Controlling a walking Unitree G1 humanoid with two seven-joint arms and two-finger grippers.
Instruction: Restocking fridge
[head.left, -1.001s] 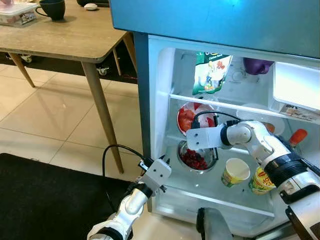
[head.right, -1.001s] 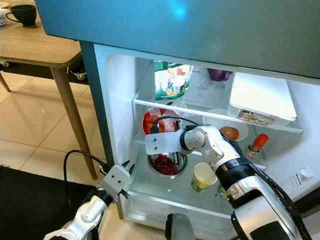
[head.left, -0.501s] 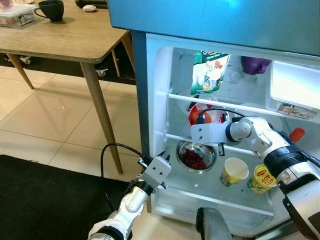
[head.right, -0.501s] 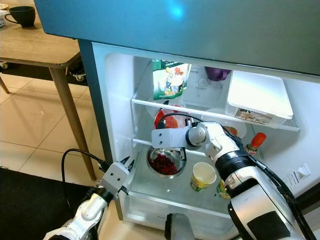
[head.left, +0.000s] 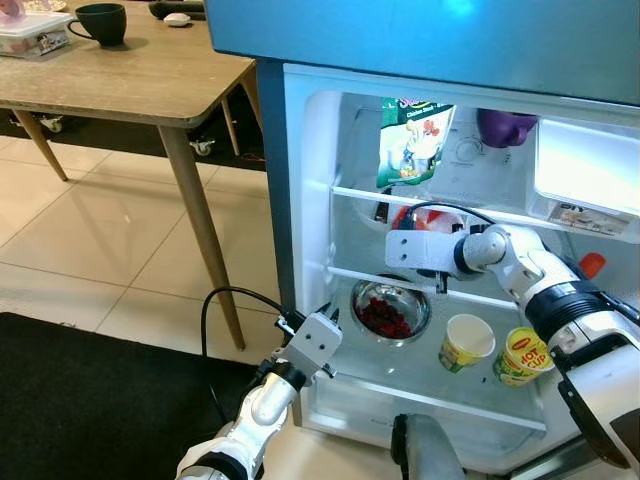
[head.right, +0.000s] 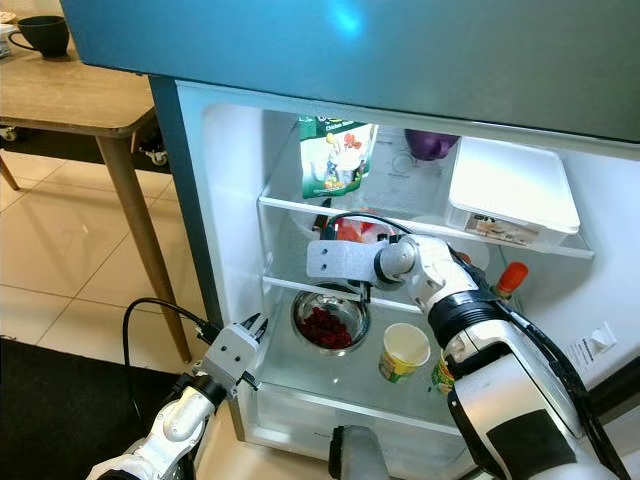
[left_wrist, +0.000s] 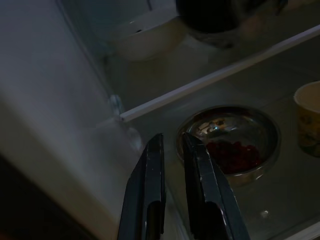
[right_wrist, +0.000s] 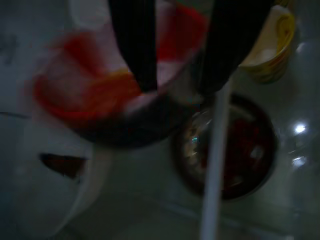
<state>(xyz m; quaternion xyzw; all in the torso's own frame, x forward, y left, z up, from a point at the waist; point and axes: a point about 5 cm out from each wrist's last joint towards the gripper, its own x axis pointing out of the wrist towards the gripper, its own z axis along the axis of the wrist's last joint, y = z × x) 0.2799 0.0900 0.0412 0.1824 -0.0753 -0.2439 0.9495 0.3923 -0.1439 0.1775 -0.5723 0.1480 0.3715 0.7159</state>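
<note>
Tiled kitchen floor (head.left: 90, 240) runs under a wooden table (head.left: 130, 80) carrying a dark mug (head.left: 100, 20), and beside it stands the open fridge (head.left: 300, 180), lit inside. On its top glass shelf a green snack bag (head.left: 412, 140) stands at the left, with a purple bowl (head.left: 505, 127) behind and a white lidded container (head.right: 515, 190) to the right. The right gripper (right_wrist: 175, 75) reaches onto the middle shelf, its two black fingers (right_wrist: 136, 45) spread around the rim of a red bowl (right_wrist: 75, 85) with pale and orange contents; the blur there leaves it unclear whether they actually pinch it. Below, on the bottom shelf, a steel bowl of red berries (head.left: 388, 312) sits at the left, a paper cup (head.left: 465, 340) beside it, and a yellow noodle cup (head.left: 522, 355) further right. A red-capped bottle (head.right: 508, 282) stands at the right of the middle shelf. The left gripper (left_wrist: 170, 165) hangs low at the fridge's front left corner, fingers nearly together and holding nothing.
</note>
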